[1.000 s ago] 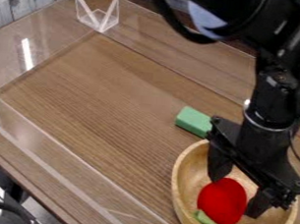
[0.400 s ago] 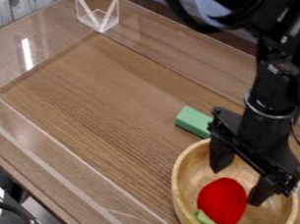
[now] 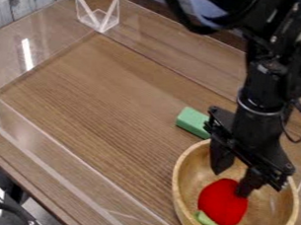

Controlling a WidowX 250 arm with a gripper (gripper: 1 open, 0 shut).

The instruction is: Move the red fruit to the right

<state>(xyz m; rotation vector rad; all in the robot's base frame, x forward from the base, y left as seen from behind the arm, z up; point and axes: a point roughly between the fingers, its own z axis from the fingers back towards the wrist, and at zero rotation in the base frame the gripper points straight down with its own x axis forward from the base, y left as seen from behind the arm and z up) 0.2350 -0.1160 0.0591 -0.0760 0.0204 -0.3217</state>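
Camera view: the red fruit point(image 3: 224, 201) lies in the wooden bowl point(image 3: 290, 218), just below the gripper point(image 3: 230, 179), whose fingers are partly spread over the fruit; closing this high, they could slip off its rounded top.

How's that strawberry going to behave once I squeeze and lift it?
The red strawberry looks matte, but it may slip if pinched off-center. Its rounded body could roll in the wooden bowl if nudged. It looks like a toy, so probably light, though the pictures can't settle its weight or how firm it is.
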